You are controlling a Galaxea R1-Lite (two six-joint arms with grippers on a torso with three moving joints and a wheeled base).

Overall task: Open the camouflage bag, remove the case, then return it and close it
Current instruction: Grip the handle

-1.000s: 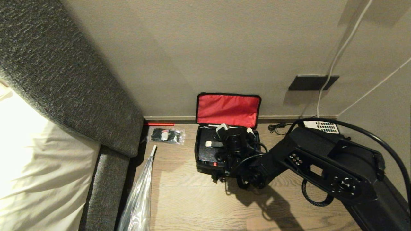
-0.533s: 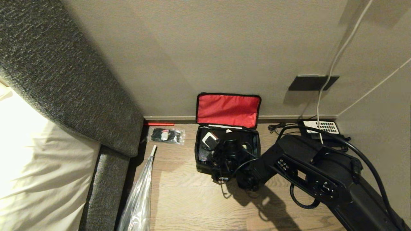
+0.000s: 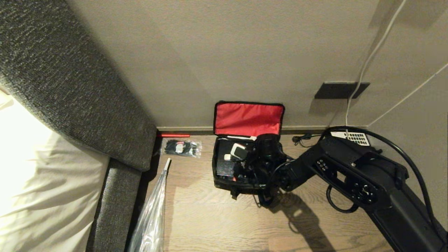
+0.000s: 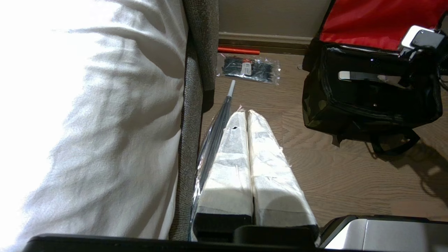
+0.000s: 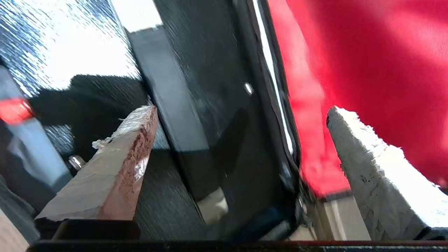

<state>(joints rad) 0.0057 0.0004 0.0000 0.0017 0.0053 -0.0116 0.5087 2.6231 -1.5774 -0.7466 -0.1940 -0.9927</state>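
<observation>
- The camouflage bag (image 3: 224, 182) sits on the wooden floor (image 3: 217, 224) against the wall, its red-lined lid (image 3: 248, 119) standing open.
- The black case (image 3: 225, 164) lies inside the bag.
- The right gripper (image 5: 241, 115) hangs over the open bag, jaws wide apart and holding nothing, one finger (image 5: 119, 154) above the case, the other in front of the lid.
- The left gripper (image 4: 246, 115) rests beside the bed (image 4: 87, 115), jaws together, above a folded umbrella (image 4: 213, 136).
- A packet of black items (image 3: 181, 147) lies left of the bag.

Clear packet of black items (image 3: 181, 147) near the skirting; furled umbrella (image 3: 151, 213) beside the bed (image 3: 42, 185); telephone (image 3: 351, 137) by the wall.
</observation>
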